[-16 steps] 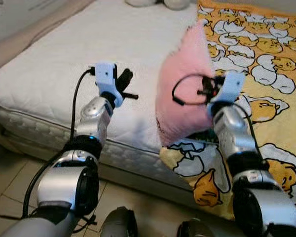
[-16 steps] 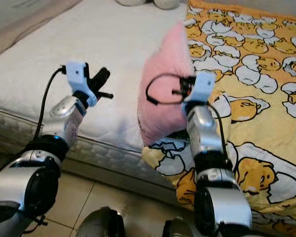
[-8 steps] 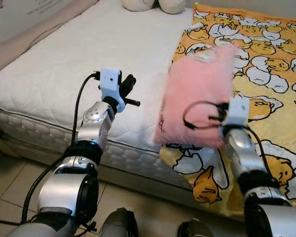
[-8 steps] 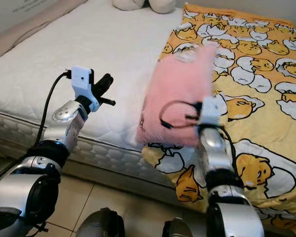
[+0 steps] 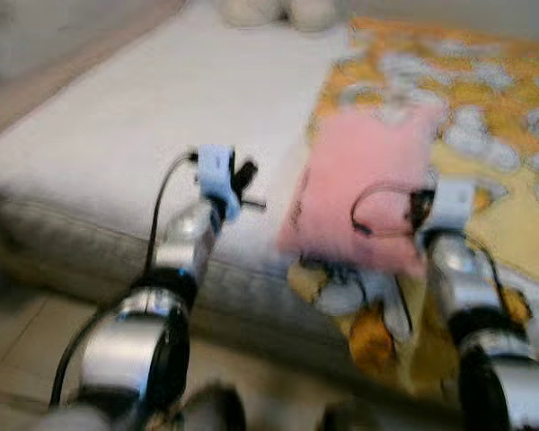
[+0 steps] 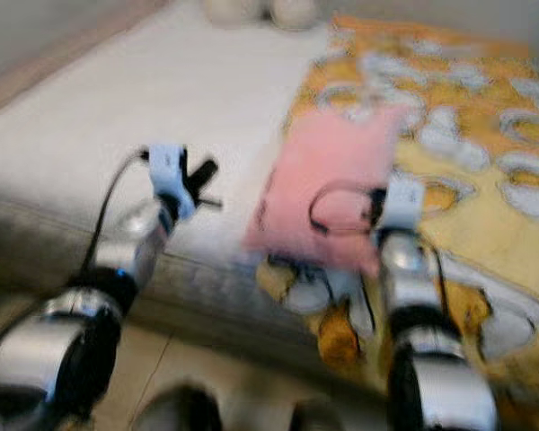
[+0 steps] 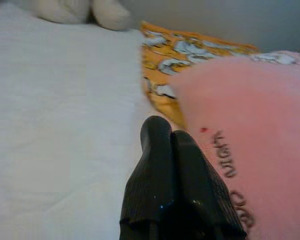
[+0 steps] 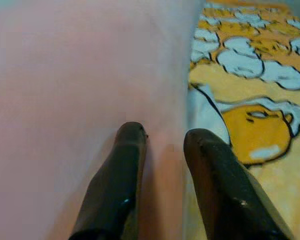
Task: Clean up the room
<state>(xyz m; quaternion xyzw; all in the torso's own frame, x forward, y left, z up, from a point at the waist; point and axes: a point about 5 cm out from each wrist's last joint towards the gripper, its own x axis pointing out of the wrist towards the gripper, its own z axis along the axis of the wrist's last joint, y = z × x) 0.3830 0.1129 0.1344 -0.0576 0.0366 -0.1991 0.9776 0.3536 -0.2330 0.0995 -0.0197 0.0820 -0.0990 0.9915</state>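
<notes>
Pink pillow (image 5: 359,193) in right hand (image 8: 162,145)

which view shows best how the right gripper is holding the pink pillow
The right wrist view: the right gripper pinches a fold of the pink pillow between its fingers. Both eye views are blurred; the left wrist view shows the pillow's lettered face.

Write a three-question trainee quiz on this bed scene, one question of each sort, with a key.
1. True or false: the right gripper pinches the fluffy pink pillow.
2. Which covering lies under that pillow's right edge?
A. yellow cartoon-egg blanket
B. striped towel
C. bare wood
3. Fill in: the left gripper's black fingers are ____ over the white quilted mattress.

Key: 1 true; 2 A; 3 shut.
</notes>
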